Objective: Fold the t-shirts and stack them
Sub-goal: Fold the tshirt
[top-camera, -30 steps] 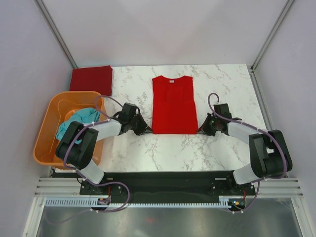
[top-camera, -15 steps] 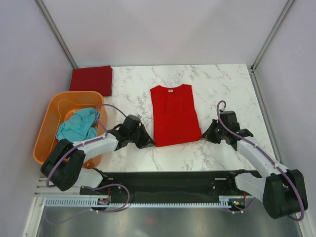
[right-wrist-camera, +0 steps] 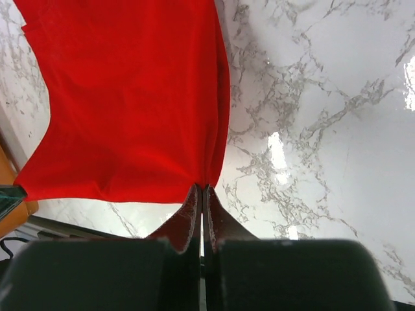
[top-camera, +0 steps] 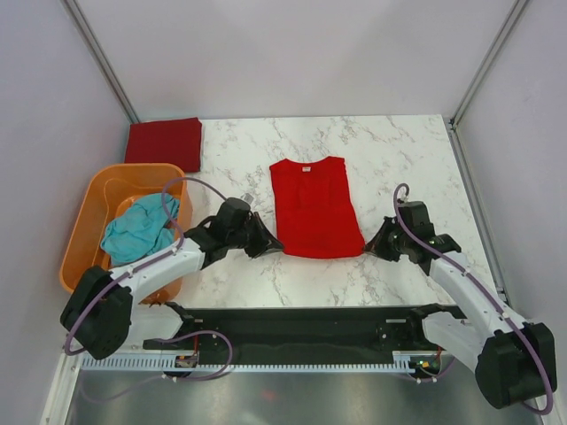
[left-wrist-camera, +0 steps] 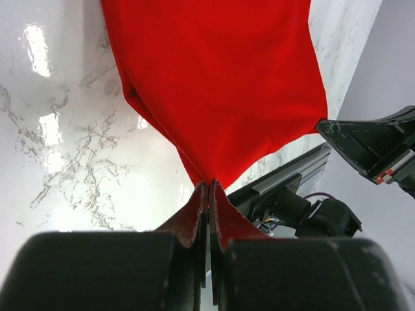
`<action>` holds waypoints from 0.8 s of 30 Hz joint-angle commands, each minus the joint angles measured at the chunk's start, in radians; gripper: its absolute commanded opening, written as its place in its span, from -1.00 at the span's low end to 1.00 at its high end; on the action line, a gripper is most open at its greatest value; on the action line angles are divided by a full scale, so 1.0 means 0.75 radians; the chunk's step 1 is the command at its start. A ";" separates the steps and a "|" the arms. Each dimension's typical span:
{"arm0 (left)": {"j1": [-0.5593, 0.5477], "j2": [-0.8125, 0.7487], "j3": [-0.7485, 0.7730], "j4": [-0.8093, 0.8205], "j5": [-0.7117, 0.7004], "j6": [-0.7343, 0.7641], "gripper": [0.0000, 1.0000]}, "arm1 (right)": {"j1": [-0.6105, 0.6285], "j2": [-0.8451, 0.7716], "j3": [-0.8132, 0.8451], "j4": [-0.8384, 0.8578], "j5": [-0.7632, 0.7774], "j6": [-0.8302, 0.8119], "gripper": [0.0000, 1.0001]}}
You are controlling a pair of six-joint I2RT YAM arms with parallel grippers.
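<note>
Fold under way: the left end effector (top-camera: 269, 248) and right end effector (top-camera: 370, 245) each clamp a lower corner of the bright red t-shirt (top-camera: 314, 208) at frame centre. Next, the hem likely needs carrying toward the collar.

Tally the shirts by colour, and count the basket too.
Red shirt: 1
Maroon shirt: 1
Teal shirt: 1
Basket: 1
Total: 4

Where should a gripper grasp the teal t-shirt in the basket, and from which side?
Pinch a raised fold at the top of the teal t-shirt, coming from above: it lies crumpled inside the orange basket, whose walls likely block a sideways approach.
</note>
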 commanded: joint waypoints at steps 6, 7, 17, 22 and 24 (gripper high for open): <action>0.054 0.119 0.248 -0.096 -0.087 0.093 -0.95 | 0.002 0.218 0.308 0.023 0.110 -0.099 -1.00; 0.068 0.161 0.309 -0.102 -0.083 0.115 -0.95 | 0.002 0.255 0.381 0.021 0.110 -0.107 -1.00; 0.307 0.525 0.739 -0.122 -0.020 0.263 -0.95 | -0.071 0.827 0.995 0.000 0.092 -0.236 -1.00; 0.381 0.726 1.050 -0.122 0.013 0.367 -0.95 | -0.100 1.083 1.356 -0.004 0.033 -0.244 -1.00; 0.396 0.838 1.140 -0.120 0.032 0.375 -0.95 | -0.106 1.233 1.461 -0.002 0.008 -0.250 -1.00</action>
